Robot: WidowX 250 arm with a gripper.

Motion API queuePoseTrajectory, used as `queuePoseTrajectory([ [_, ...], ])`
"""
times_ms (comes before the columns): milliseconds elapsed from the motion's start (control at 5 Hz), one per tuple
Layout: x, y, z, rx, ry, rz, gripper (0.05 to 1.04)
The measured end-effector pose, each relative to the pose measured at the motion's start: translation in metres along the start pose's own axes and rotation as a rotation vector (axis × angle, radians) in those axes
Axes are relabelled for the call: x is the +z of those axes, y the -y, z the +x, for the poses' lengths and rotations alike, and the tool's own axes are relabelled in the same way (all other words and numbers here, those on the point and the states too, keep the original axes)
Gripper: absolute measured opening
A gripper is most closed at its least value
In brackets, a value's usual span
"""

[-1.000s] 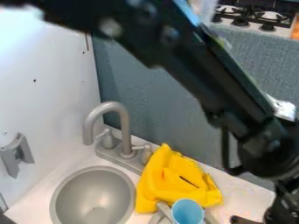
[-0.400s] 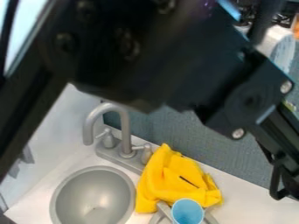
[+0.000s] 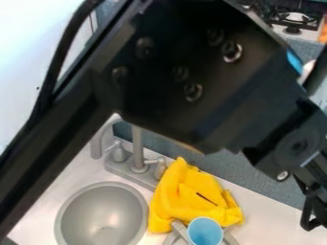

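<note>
The big black robot arm (image 3: pixel 191 72) goes across the view, over the sink corner. It comes up from the left, bends near the top, and goes down to the right side. A black cable (image 3: pixel 52 72) runs along it. I cannot tell if the claw is apart, together or clamped on something.

Below the arm, a crumpled yellow cloth (image 3: pixel 185 196) lies on the white countertop (image 3: pixel 265 213), by its back edge. The cloth has a thin dark mark (image 3: pixel 205 197) on it. In front of the cloth is a light blue round cup (image 3: pixel 205 232), with its open top facing up. Curved grey parts (image 3: pixel 180 230) are next to the cup, but I cannot tell what they are.

A round grey sink bowl (image 3: pixel 102 217) is set into the countertop, closer to the white wall (image 3: pixel 22 62). Behind the bowl is a grey tap (image 3: pixel 138 148) with a knob on each side. The arm hides the top of its bend. The cloth is just beside the tap. A blue-grey wall (image 3: pixel 239 167) stands along the back edge. Past it, at the top right, is a stove (image 3: pixel 300 19) with black bars.
</note>
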State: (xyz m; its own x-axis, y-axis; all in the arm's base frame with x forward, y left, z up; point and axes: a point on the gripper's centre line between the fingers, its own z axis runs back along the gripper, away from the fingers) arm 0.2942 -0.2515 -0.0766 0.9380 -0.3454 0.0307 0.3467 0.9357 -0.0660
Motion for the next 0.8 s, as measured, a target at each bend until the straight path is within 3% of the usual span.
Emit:
queuePoseTrajectory([
  [200,-0.005,-0.001,0.005,-0.002,0.002,-0.007,0.972],
  [400,-0.003,-0.012,0.014,0.026,0.016,-0.009,0.858],
  [600,-0.005,-0.016,0.011,0.054,0.016,-0.019,0.642],
  [800,0.011,-0.017,-0.003,0.095,0.011,-0.052,0.594],
])
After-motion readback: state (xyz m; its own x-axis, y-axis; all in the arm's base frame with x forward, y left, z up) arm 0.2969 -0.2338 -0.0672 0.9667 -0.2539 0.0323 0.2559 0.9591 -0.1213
